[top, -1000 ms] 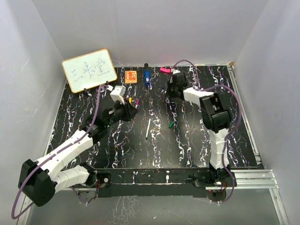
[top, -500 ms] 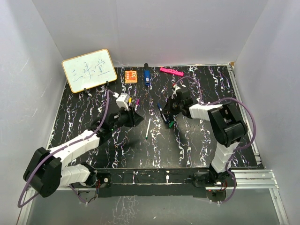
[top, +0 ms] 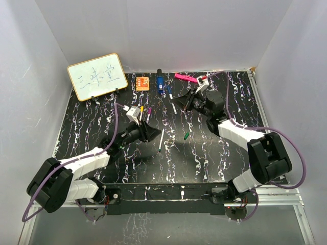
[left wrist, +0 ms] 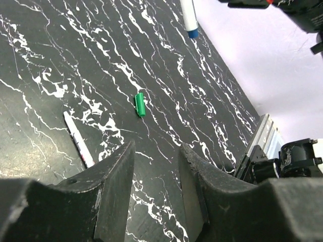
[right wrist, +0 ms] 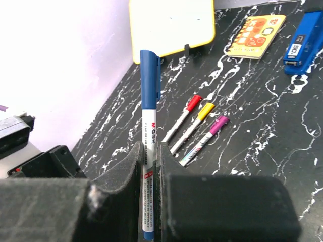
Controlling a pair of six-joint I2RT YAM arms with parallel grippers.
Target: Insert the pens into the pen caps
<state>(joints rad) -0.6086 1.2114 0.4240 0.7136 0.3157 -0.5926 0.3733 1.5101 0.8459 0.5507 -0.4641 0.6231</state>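
Note:
My right gripper (right wrist: 149,147) is shut on a white pen with a blue cap (right wrist: 149,101) on its end and holds it in the air near the back of the table (top: 171,102). A loose green cap (top: 186,135) lies on the black marbled table (top: 219,158), also in the left wrist view (left wrist: 140,105). A bare white pen (top: 161,139) lies left of it (left wrist: 78,139). My left gripper (top: 150,132) is open and empty just left of that pen. Three capped pens, red (right wrist: 184,116), yellow (right wrist: 196,125) and purple (right wrist: 206,138), lie side by side.
A small whiteboard (top: 97,76) stands at the back left. An orange notebook (top: 142,82), a chunky blue object (top: 160,83) and a pink marker (top: 186,78) lie along the back edge. Grey walls enclose the table on three sides.
My right gripper rose from near the green cap toward the back with the blue-capped pen. My left gripper slid right toward the bare pen and its jaws widened.

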